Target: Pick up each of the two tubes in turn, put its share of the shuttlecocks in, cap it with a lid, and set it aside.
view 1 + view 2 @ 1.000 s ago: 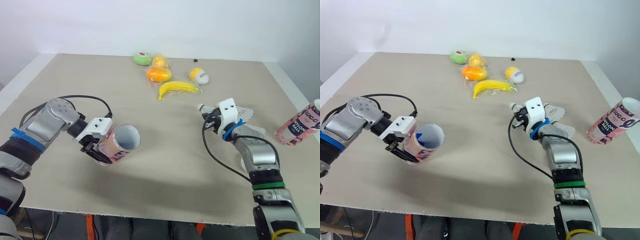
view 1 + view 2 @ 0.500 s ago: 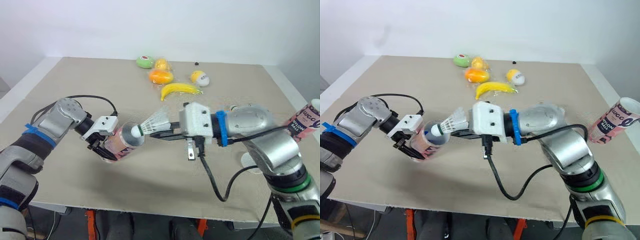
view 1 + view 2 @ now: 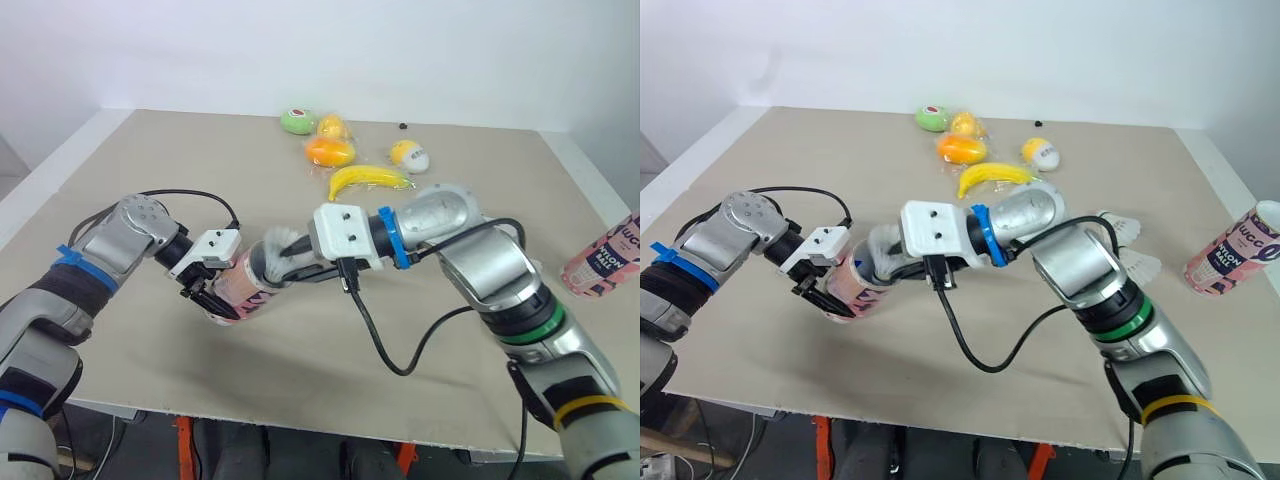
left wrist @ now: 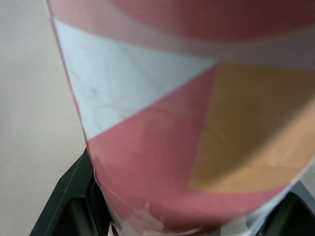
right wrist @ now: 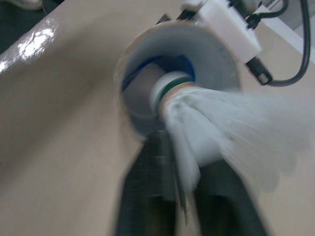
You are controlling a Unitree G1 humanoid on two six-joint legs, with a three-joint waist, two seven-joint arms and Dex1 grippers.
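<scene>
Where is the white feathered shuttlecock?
In the head views, the white feathered shuttlecock is at the open mouth of the pink cardboard tube, cork tip just inside, being released by the right gripper; the left gripper holds that tube left of table centre.

Robot test lab or workshop: plain beige tabletop (image 3: 150, 180) against bare white wall (image 3: 300, 50), orange stand legs (image 3: 182, 445) beneath at 6 o'clock, fruit (image 3: 330, 152) clustered at 12 o'clock
</scene>
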